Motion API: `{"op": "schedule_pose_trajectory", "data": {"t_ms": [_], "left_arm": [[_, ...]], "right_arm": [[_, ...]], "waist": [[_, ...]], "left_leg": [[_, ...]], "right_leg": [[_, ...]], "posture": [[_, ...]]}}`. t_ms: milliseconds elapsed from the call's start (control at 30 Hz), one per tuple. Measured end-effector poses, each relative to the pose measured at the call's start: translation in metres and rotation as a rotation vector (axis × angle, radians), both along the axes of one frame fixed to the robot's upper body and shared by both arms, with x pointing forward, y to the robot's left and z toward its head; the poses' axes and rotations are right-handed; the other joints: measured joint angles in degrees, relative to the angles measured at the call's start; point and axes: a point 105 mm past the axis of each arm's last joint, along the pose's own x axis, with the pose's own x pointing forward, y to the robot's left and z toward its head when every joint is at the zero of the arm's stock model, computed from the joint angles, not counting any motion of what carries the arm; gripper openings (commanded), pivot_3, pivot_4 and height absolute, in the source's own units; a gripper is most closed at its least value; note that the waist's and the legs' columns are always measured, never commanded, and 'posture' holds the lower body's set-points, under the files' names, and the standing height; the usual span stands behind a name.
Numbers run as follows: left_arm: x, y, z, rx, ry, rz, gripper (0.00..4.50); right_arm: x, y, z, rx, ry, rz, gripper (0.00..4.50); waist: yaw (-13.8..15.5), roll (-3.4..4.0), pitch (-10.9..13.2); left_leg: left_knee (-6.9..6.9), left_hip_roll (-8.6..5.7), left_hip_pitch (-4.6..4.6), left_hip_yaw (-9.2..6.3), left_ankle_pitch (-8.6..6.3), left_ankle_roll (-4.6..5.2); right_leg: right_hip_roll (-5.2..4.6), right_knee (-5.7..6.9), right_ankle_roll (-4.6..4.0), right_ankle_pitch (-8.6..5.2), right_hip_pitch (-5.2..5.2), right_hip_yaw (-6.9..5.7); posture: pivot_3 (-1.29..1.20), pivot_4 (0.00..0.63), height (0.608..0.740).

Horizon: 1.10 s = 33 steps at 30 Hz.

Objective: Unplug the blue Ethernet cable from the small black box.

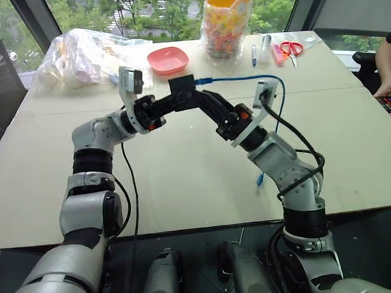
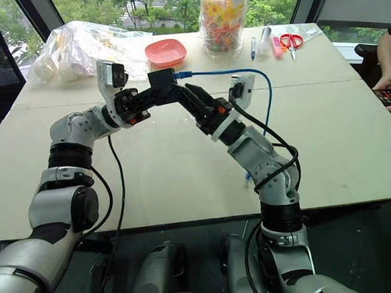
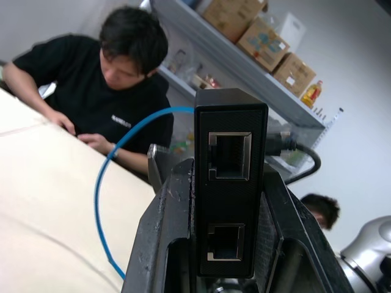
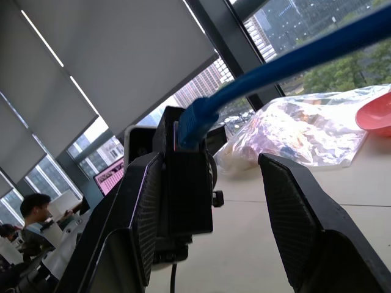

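Note:
The small black box [image 1: 182, 86] is held up above the table, and my left gripper [image 1: 177, 98] is shut on it. In the left wrist view the box [image 3: 229, 183] stands between the two fingers and shows two empty ports. The blue Ethernet cable [image 1: 241, 78] is plugged into the box's far side, arcs to the right and drops to the table, where its free end [image 1: 258, 179] lies. My right gripper [image 4: 211, 160] is open around the box [image 4: 186, 189], just below the blue plug [image 4: 192, 122]. One finger [image 4: 140, 213] is against the box and the other [image 4: 293, 220] stands apart.
At the table's far side are a pink bowl [image 1: 167, 58], a clear plastic bag [image 1: 87, 57], a jar of sweets [image 1: 226, 22], pens [image 1: 254, 53] and scissors [image 1: 291, 47]. A person's hand [image 1: 386, 90] rests at the right edge, over a keypad.

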Motion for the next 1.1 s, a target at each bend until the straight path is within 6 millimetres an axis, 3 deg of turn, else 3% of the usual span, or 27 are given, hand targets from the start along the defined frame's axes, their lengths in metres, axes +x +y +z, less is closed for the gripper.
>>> {"op": "schedule_pose_trajectory", "data": {"t_ms": [500,600,700,733,1100], "left_arm": [[-0.0017,-0.0014,0.0008,-0.011,0.026,0.004,0.53],[-0.0031,-0.0005,0.0021,-0.012,0.016,0.004,0.53],[-0.0037,-0.0008,0.0004,-0.005,0.018,0.007,0.53],[-0.0036,-0.0006,-0.0008,-0.006,0.022,0.009,0.53],[0.0007,0.0056,-0.0016,0.016,0.018,0.053,0.53]], "right_arm": [[0.0002,-0.0055,0.006,0.055,0.01,0.003,2.54],[-0.0001,-0.0053,0.0063,0.059,0.01,0.006,1.78],[-0.0027,-0.0028,0.008,0.068,-0.001,0.032,0.22],[-0.0037,-0.0019,0.0085,0.069,-0.005,0.041,0.06],[0.002,-0.0057,0.0076,0.094,0.029,0.038,0.06]], "waist": [[-0.1,0.0,0.0],[-0.1,0.0,0.0],[-0.1,0.0,0.0],[-0.1,0.0,0.0],[-0.2,0.0,0.0]], "left_leg": [[-0.03,0.01,-0.01,0.0,0.0,0.0],[-0.03,0.01,-0.02,-0.01,-0.01,0.0],[-0.03,0.01,-0.03,-0.01,-0.01,0.0],[-0.03,0.01,-0.03,-0.01,-0.01,0.0],[-0.05,0.01,-0.05,-0.01,-0.01,0.0]], "right_leg": [[0.02,-0.03,-0.02,-0.02,-0.03,0.0],[0.02,-0.05,-0.02,-0.02,-0.03,0.0],[0.02,-0.06,-0.02,-0.02,-0.04,0.0],[0.02,-0.05,-0.02,-0.02,-0.04,0.0],[0.02,-0.07,-0.1,-0.07,-0.07,-0.01]], "posture": [[0.0,0.15,0.74],[0.0,0.15,0.74],[0.0,0.15,0.74],[0.0,0.15,0.74],[0.0,0.15,0.74]]}}
